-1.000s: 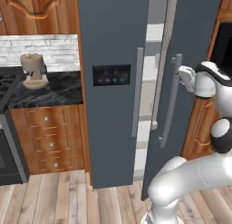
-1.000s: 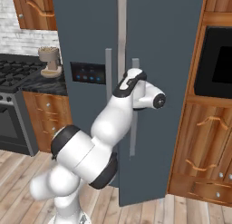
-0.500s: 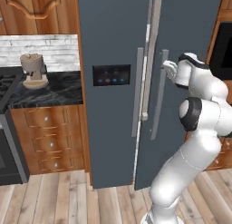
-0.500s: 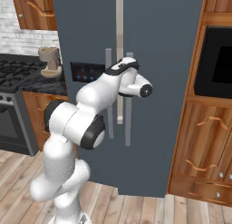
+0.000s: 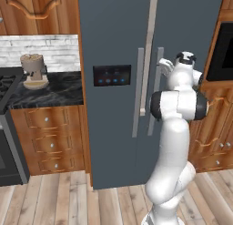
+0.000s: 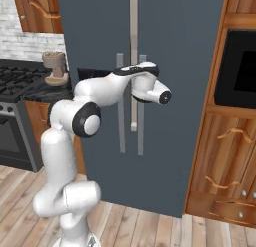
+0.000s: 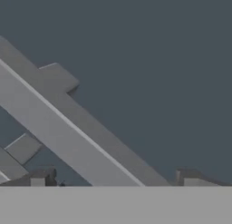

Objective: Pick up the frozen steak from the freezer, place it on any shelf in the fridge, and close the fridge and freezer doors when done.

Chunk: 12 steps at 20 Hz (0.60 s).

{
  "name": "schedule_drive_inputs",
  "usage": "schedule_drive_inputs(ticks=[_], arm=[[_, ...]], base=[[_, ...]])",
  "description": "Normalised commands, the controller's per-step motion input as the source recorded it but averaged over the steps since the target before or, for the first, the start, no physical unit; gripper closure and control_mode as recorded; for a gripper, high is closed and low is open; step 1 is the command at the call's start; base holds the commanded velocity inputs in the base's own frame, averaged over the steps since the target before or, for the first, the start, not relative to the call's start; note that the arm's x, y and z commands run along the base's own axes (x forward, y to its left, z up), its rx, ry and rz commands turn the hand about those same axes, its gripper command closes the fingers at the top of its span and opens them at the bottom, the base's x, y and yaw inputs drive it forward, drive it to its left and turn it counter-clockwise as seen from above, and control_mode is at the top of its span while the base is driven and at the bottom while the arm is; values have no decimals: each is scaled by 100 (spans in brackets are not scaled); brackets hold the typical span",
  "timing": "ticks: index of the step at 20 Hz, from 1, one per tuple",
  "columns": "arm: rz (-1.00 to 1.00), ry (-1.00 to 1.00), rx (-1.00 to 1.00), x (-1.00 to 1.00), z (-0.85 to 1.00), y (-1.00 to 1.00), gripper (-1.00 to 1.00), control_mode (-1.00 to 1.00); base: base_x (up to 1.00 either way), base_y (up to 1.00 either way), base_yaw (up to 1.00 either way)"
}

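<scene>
Slate-grey door panels stand right ahead of my pincer, whose two grey fingertips rise well apart at the lower edge of the hand view. Between them runs the fridge door's bar handle, crossing that view on a slant; whether the fingertips touch it I cannot tell, so I report the pincer as spread wide around the bar with no firm grip seen.

From the left base view, my pincer sits at the upper end of the right-hand handle, with the freezer door's handle just beside it on the left. The freezer door carries a black panel with blue lights further to the pincer's left. The fridge door lies flush behind the pincer, and a pale strip shows along the seam between the two doors.

Further left of the pincer, a dark counter bears a small brown appliance. To its right stands a wooden cabinet with a black oven window.
</scene>
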Motion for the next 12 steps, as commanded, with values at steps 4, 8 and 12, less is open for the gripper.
schedule_drive_inputs(ticks=[4,8,12], arm=[[0,3,0,12,2,0,-100,-100],[0,0,0,0,0,0,-100,-100],[0,1,0,-1,0,6,-100,-100]], base=[[0,0,0],[0,0,0],[0,0,0]])
